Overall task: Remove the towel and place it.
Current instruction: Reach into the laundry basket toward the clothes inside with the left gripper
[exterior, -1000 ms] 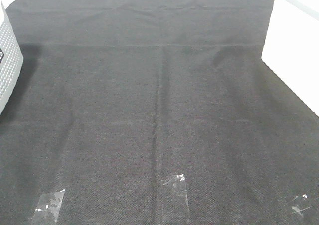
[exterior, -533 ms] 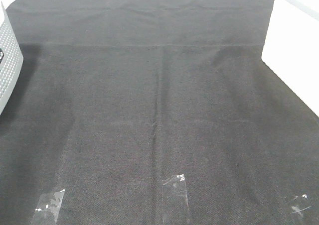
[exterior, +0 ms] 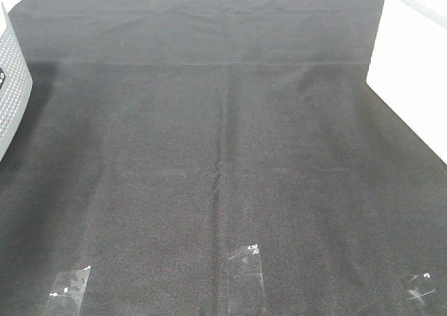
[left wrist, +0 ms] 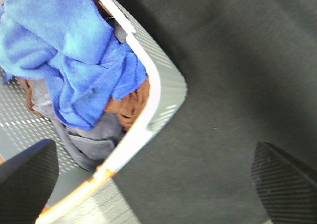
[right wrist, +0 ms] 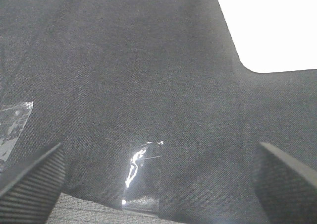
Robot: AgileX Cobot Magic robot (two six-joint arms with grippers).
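The bright blue towel [left wrist: 74,60] lies crumpled in a grey perforated basket [left wrist: 168,85], on top of brown and grey cloths. It shows only in the left wrist view. My left gripper [left wrist: 153,184] is open and empty, hovering over the basket's corner and the black table cloth, apart from the towel. My right gripper [right wrist: 158,179] is open and empty above the black cloth near a strip of clear tape. Neither gripper shows in the exterior high view.
The black cloth [exterior: 223,155] covers the table. The basket's side [exterior: 10,85] stands at the left edge. Clear tape strips [exterior: 246,267] sit along the front edge. A white object [exterior: 412,78] shows at the right.
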